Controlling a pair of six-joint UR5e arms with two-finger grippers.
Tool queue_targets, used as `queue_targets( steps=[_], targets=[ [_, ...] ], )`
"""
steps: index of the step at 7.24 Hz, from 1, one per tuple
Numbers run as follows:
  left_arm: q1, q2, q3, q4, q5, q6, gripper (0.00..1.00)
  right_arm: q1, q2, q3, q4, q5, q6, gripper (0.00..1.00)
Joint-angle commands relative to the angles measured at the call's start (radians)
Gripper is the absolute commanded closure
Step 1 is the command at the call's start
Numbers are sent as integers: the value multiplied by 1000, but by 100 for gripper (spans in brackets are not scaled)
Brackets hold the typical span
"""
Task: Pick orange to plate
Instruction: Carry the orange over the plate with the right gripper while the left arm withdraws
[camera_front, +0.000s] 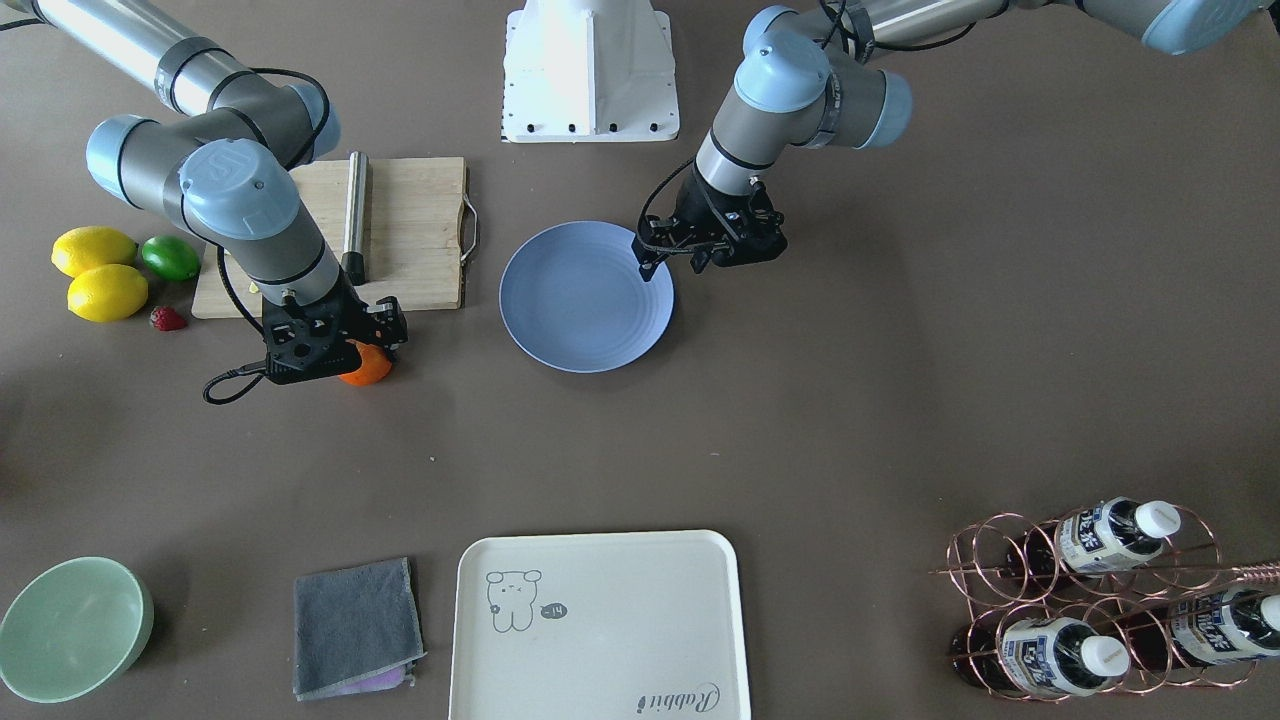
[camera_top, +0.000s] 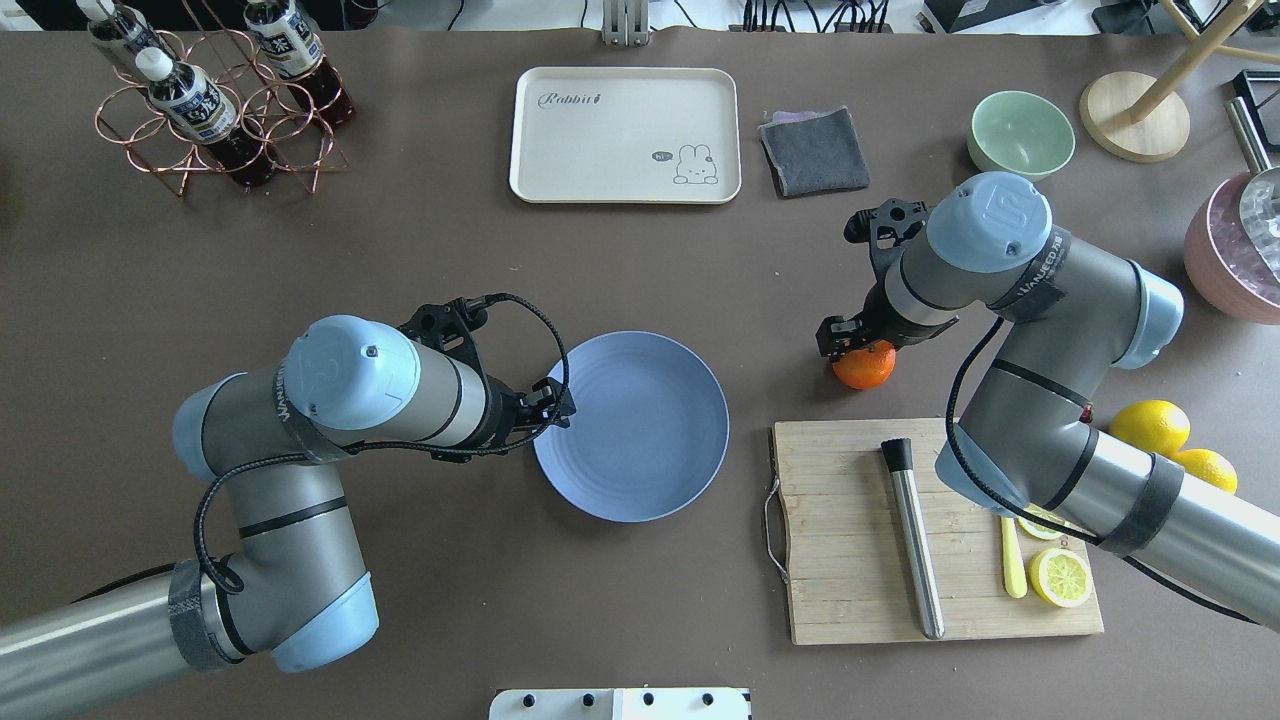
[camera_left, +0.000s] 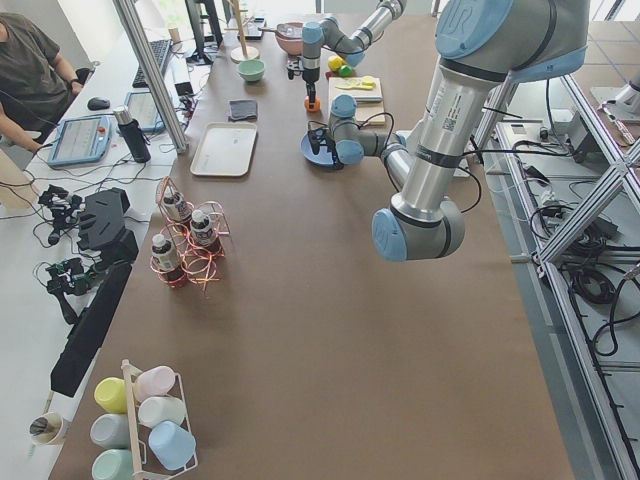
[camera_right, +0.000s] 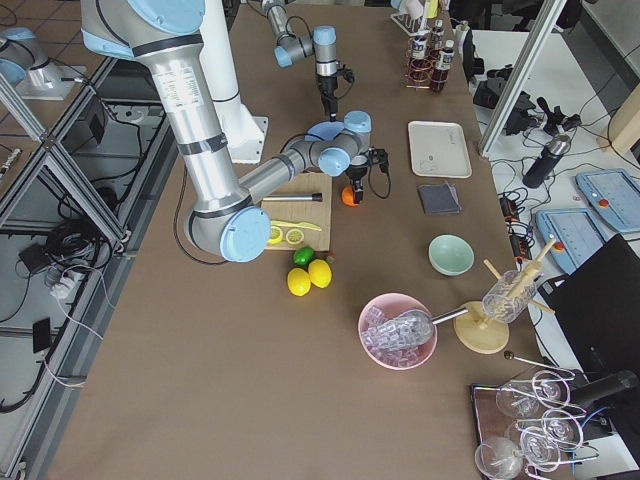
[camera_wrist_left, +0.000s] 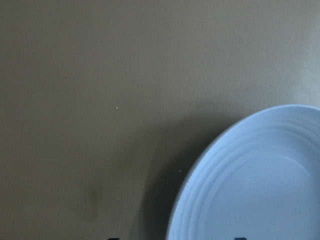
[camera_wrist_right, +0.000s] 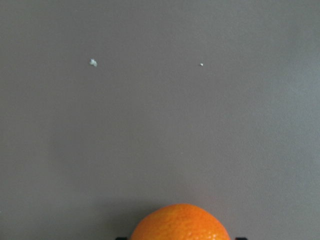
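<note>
On the brown table (camera_front: 900, 400), seen from the front, the orange (camera_front: 368, 368) sits just off the wooden cutting board (camera_front: 420, 230), on the side away from the robot, and well apart from the blue plate (camera_front: 585, 300). The right claw (camera_front: 345, 352) points straight down over the orange and covers part of it. The left claw (camera_front: 650, 262) points down at the plate's rim, on the side away from the orange. Two lemons (camera_front: 95, 270), a lime (camera_front: 170, 257) and a strawberry (camera_front: 168, 318) lie beside the board

From overhead, the orange shows half out from under the right claw, close to the board's far edge. The plate lies mid-table, with the left claw just over its left rim. A metal rod (camera_top: 912, 540) and lemon slices (camera_top: 1060, 577) rest on the board

From the left end, the orange is a small dot under the far arm's claw, and the near arm hides part of the plate. From the right end, the orange sits by the board's corner beneath the near arm's claw. Both views are too small to judge either grip

In the left wrist view, the plate's ringed rim fills the lower right. Two dark slivers of the claw's tips show at the bottom edge, well apart, so its fingers stand spread

In the right wrist view, the top of the orange rises at bottom centre. A dark tip shows close on each side of it. I cannot tell whether the tips press the skin or only flank it
</note>
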Motion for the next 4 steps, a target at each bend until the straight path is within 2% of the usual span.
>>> queue_targets(
  steps=[1,3,4],
  targets=[
    [-47,14,-41,3,-33,31,12,32,64,55,-60,78,28,100],
    [-152,55,-60,6,-140,137,12,-13,214,43,-122,69,181,100],
    [-212,97,-64,6,-198,242,12,-74,297,-3,-129,20,274,100]
  ],
)
